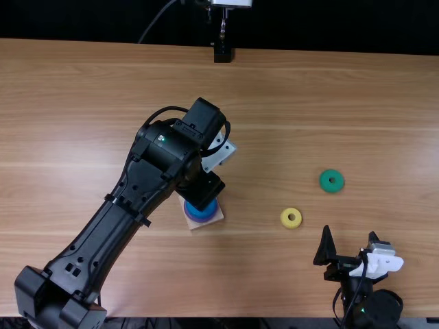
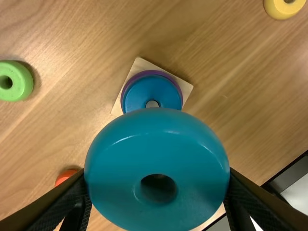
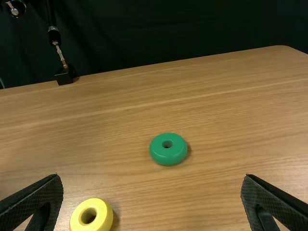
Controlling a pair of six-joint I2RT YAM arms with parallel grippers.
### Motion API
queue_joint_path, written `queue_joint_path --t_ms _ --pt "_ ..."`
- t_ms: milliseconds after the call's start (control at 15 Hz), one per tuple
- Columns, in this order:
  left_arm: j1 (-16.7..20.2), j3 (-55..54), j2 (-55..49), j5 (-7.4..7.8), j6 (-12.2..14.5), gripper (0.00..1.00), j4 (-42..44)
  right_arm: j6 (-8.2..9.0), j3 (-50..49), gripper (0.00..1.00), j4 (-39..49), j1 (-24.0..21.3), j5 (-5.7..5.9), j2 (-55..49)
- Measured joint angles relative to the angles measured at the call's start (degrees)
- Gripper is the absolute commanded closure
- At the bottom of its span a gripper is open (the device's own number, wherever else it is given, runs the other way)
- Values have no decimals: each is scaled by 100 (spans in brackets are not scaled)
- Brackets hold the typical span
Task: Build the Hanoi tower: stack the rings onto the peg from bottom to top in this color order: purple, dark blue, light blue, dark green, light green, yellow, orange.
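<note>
Lt-brown wooden table [image 1: 103, 89], dark backdrop [image 1: 89, 19] behind it. L gripper [image 2: 158, 175] has its fingers clamped on opposite sides of the lt-blue ring [image 2: 113, 163]; that grip prob. keeps the hole free for the peg [image 2: 152, 103]. Ring's held up nr the wooden base [image 2: 139, 64], w/ its flat face & hole toward the L wrist cam. Base carries the purple ring [image 2: 153, 72], dk-blue ring [image 2: 136, 91] on top, so the order's right so far & lt blue is next; peg tip shows in dk blue's hole. R gripper [image 3: 152, 177] has fingers wide apart, nothing btwn them, out on the R side, prob. to leave the L arm room at the base. Dk-green ring [image 3: 168, 157] lies flat ahead of it, yellow ring [image 1: 285, 218] flat & nearer the base, both loose b/c their turns come later. Lt-green ring [image 2: 20, 82] & orange ring [image 2: 66, 176] also off the peg, on the table. Step in hand, I'd judge: get lt blue's hole over the peg, lower it, then let go. Exact alignment can't be told. Main risk: hole off-center, ring catches the peg tip & tilts, or base gets nudged. 2 of 7 on, 5 to go.
</note>
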Motion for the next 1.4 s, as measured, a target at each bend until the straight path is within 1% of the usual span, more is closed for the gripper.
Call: queue_joint_path --t_ms 67,533,733,867,933,1067,1133,1200,1267,1333,1400 --pt "2 0 0 -2 0 0 -11 -4 -2 0 2 0 2 0" --pt "0 0 74 -42 0 0 11 -2 -2 0 4 0 0 0" --pt "4 238 74 -63 13 0 46 -2 -2 0 0 0 -2 0" --pt "136 448 74 -55 15 0 72 -2 -2 0 4 0 0 0" --pt "289 553 74 -57 15 0 247 -2 -2 0 2 0 0 0" --pt "579 605 46 -63 13 0 1226 -2 -2 0 4 0 0 0" --pt "721 605 -31 -79 13 0 1574 -2 -2 0 0 0 0 0" --pt "914 538 -260 -116 11 0 1958 -4 -2 0 0 0 0 0" --pt "1185 227 -708 -245 4 0 2304 0 -2 0 4 0 0 0" --pt "1397 -120 -1143 -422 -2 0 2592 -2 -2 0 2 0 0 0" --pt "1631 -549 -1646 -686 -4 0 2983 -2 -2 0 2 0 0 0"
